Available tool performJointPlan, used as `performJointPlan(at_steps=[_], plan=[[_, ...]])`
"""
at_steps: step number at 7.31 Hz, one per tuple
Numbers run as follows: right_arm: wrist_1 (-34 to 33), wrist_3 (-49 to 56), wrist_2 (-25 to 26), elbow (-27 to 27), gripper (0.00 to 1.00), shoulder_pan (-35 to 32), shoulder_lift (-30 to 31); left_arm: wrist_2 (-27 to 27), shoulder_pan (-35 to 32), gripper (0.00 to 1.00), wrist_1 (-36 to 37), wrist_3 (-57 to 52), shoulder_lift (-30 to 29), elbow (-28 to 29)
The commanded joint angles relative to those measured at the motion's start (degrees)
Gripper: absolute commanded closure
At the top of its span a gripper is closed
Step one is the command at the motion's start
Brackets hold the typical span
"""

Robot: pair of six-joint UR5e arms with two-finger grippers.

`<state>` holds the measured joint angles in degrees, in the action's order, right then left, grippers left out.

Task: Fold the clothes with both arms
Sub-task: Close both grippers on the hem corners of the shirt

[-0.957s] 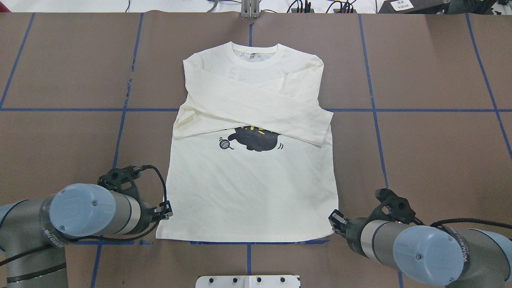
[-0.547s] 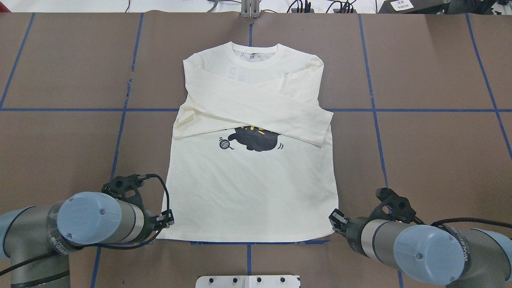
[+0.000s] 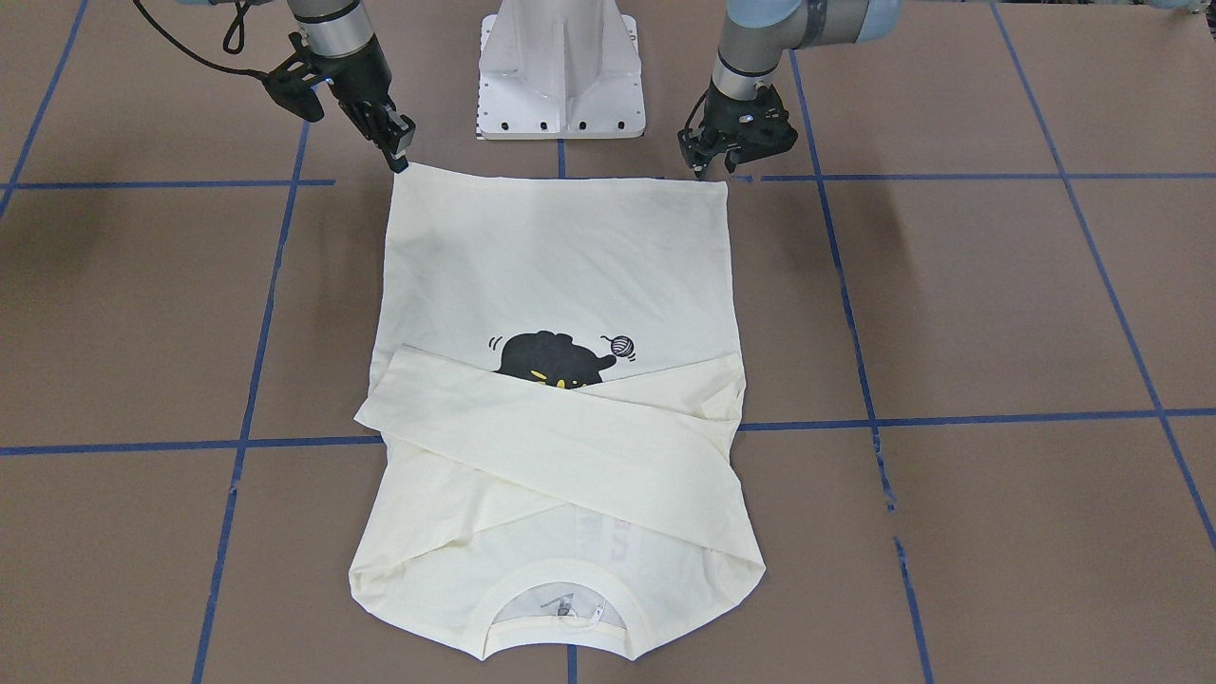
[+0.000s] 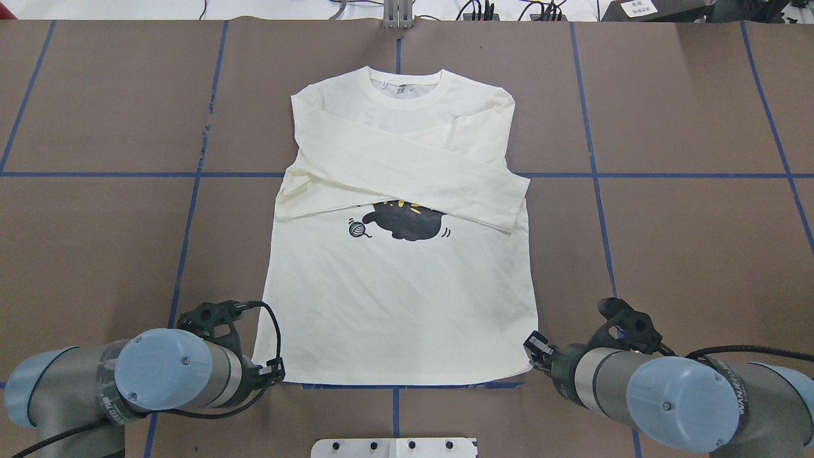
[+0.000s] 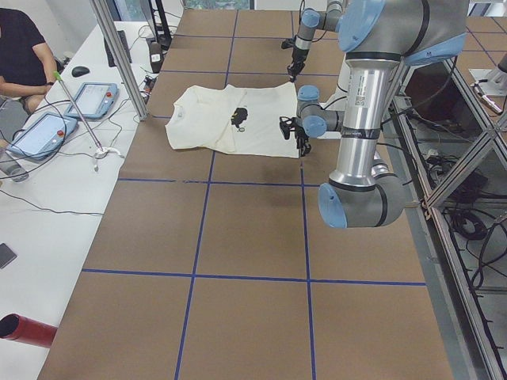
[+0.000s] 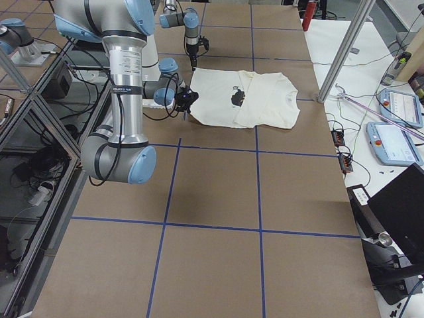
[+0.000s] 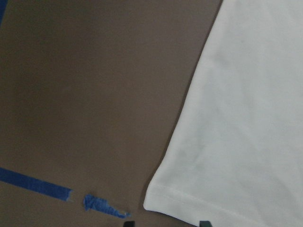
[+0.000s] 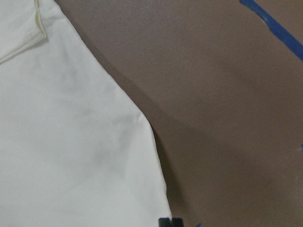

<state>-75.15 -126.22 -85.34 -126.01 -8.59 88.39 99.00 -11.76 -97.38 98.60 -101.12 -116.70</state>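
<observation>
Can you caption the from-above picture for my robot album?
Left gripper and right gripper poised at the hem corners of a cream cat-print shirt, sleeves crossed, on a brown table.

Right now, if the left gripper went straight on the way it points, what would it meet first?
The shirt: in the wrist view its hem corner lies right ahead of the left gripper, between its open jaws, with the table beneath. The gap above the cloth is unclear.
</observation>
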Motion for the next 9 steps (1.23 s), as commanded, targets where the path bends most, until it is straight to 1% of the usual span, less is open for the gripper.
performJointPlan(at_steps=[1,6,9], plan=[[0.00,0.71,0.09,0.06,1.00,-0.20,0.03,-0.12,0.07,0.47,0.00,-0.16,-0.13,0.50],[0.00,0.98,0.09,0.06,1.00,-0.72,0.03,-0.38,-1.60,0.48,0.00,-1.99,-0.13,1.47],[0.00,1.06,0.09,-0.03,1.00,-0.81,0.11,-0.56,-1.43,0.51,-0.27,-2.27,-0.57,2.35]])
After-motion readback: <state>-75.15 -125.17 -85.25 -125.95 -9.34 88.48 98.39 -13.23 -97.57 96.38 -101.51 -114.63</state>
